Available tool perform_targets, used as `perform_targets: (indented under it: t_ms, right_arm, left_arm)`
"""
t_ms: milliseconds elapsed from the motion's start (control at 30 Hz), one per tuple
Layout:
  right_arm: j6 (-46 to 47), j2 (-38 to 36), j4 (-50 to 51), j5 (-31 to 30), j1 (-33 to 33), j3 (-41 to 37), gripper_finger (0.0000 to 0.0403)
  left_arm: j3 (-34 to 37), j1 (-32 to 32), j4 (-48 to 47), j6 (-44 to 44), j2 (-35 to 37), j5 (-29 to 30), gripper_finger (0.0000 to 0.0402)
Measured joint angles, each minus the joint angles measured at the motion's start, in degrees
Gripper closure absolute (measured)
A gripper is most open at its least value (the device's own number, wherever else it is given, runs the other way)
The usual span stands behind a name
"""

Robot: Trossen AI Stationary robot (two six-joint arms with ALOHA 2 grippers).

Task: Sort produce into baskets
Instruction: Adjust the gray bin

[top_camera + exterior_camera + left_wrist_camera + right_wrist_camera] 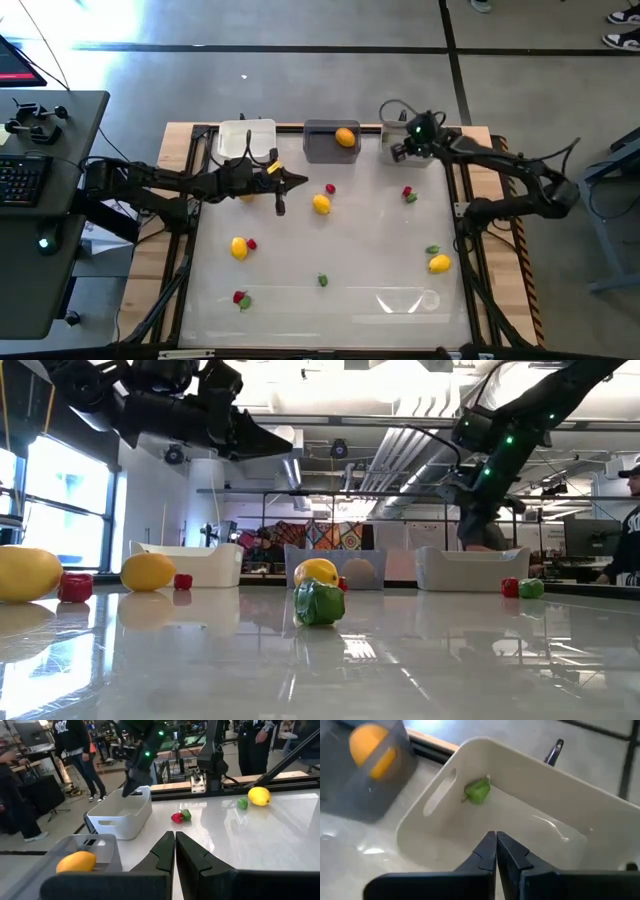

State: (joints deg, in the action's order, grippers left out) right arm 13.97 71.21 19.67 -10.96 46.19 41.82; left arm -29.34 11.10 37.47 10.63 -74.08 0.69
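Observation:
Three baskets stand along the far edge: a white one (245, 140), a dark grey one (322, 145) holding an orange fruit (346, 137), and a light grey one (530, 820). A green piece (477, 791) lies on the light grey basket's floor by its slotted wall. My right gripper (496, 837) hangs shut over this basket, holding nothing. My left gripper (303, 181) is shut and empty above the table in front of the white and dark grey baskets, pointing toward the table's right edge. Loose produce lies about: yellow fruits (321, 204) (239, 247) (439, 263), red bits (330, 188), green bits (323, 280).
A red and green pair (181, 816) lies in front of the light grey basket. Another red and green bit (241, 298) sits near the front left. A desk with a keyboard (25, 175) stands left of the table. People (75, 750) stand in the room beyond.

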Motion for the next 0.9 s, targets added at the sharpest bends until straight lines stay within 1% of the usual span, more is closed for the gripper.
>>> perform_targets:
  t_ms: [67, 133, 300, 367, 433, 533, 633, 733, 833, 900]
  right_arm:
    - [-1.9, 1.0, 1.2, 1.9, 2.1, 1.3, 0.0380]
    - [-3.7, 2.3, 4.1, 2.8, 3.3, 2.8, 0.0353]
    - [-3.5, 7.8, 13.7, 4.0, 4.3, 9.0, 0.0271]
    - [-2.1, 11.0, 18.0, 5.7, 5.2, 11.9, 0.0247]
    - [-1.3, 14.3, 21.0, 7.2, 6.1, 14.4, 0.0233]
    - [-1.4, 19.3, 24.2, 8.8, 7.7, 17.1, 0.0227]
    - [-1.5, 23.4, 25.1, 11.6, 8.7, 18.8, 0.0229]
    - [-2.2, 26.3, 26.8, 12.1, 9.1, 19.7, 0.0233]
    - [-3.8, 27.7, 27.6, 12.2, 9.1, 20.0, 0.0248]
    - [-5.0, 28.3, 28.2, 13.1, 9.1, 20.0, 0.0268]
  left_arm:
    - [0.0, 0.6, -0.5, -0.1, 0.0, 0.0, 0.0399]
    - [0.0, 1.6, -1.0, -0.9, 0.0, 0.0, 0.0399]
    - [0.0, 5.0, -4.3, -1.5, 0.0, 0.0, 0.0399]
    - [0.0, 6.4, -5.3, -1.5, 0.0, 0.0, 0.0399]
    - [0.0, 7.6, -6.3, -1.5, 0.0, 0.0, 0.0399]
    - [0.0, 9.1, -7.0, -1.5, 0.0, 0.0, 0.0399]
    - [0.0, 10.1, -8.0, -1.5, 0.0, 0.0, 0.0399]
    - [0.0, 10.4, -8.3, -1.4, 0.0, 0.0, 0.0399]
    - [0.0, 10.4, -8.2, -1.4, 0.0, 0.0, 0.0399]
    - [0.0, 10.4, -8.0, -1.4, 0.0, 0.0, 0.0399]
